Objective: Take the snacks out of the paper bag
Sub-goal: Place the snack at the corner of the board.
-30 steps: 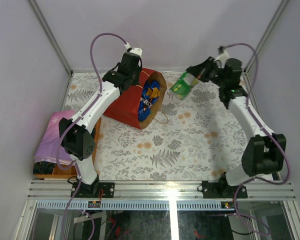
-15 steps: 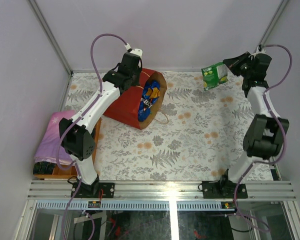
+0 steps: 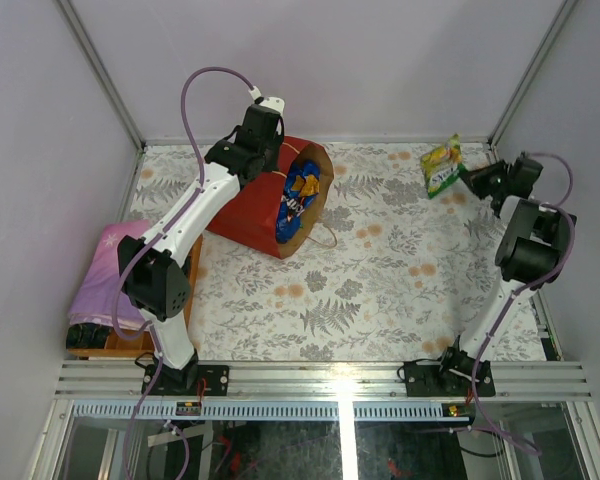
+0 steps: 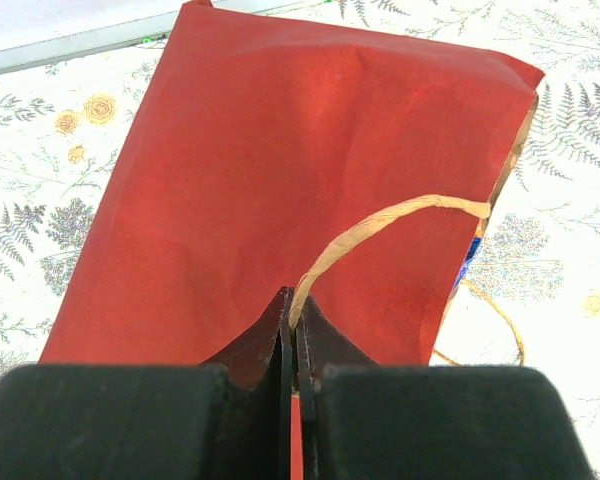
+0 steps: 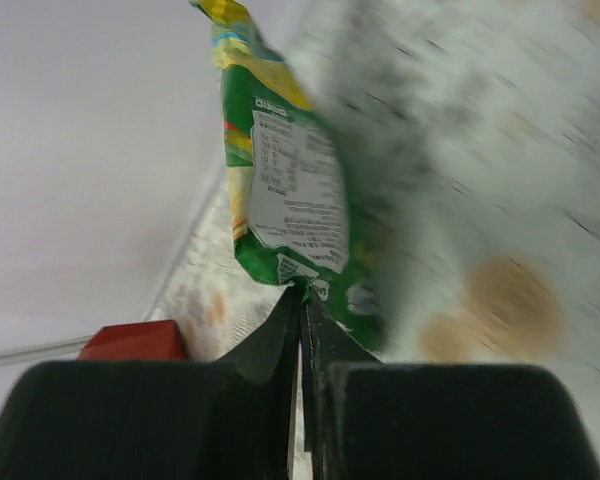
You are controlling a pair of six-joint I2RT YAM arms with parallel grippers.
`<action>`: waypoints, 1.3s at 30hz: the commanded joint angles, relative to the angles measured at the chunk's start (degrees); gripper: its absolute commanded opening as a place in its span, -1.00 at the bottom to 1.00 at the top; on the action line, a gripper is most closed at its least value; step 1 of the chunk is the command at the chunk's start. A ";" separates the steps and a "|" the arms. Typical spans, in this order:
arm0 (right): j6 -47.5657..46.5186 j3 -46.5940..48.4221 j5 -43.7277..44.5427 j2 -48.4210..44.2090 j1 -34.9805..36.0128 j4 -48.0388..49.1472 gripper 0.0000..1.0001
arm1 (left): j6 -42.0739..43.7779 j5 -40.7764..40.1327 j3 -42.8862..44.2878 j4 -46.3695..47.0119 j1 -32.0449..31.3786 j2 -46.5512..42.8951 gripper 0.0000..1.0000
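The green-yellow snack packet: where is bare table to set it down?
Bare flowered tablecloth lies wide between the red paper bag and the right arm, from far wall to near rail; the green-yellow snack packet is held at its far right corner. Crowded: the left side, with bag, left arm and wooden tray holding folded purple cloth.

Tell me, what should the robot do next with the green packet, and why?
Probably lower the right hand and open it, setting the green packet on the table. The packet is already out of the paper bag, pinched by its edge and held over the table's far right corner.
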 commanded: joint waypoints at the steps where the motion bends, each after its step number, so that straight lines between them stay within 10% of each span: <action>1: 0.10 -11.34 -0.21 -6.57 -1.12 6.35 -1.00 | 0.59 -1.15 1.47 0.30 -0.08 -1.60 -1.00; 29: 7.66 5.08 13.16 7.35 -5.40 2.69 -1.00 | 1.02 -2.12 0.86 0.31 -0.12 -2.30 -1.00; 31: 7.29 5.42 12.93 7.56 -5.40 3.08 -0.74 | 1.06 -2.14 0.72 0.25 -0.10 -2.32 -1.00; 35: 6.06 1.25 13.12 2.51 -5.13 5.22 0.52 | 1.33 -2.19 0.71 0.34 -0.08 -2.42 -1.00; 39: -0.84 -3.39 19.05 -7.86 -2.92 0.73 0.99 | 1.44 -2.38 0.63 0.35 -0.07 -2.61 -1.00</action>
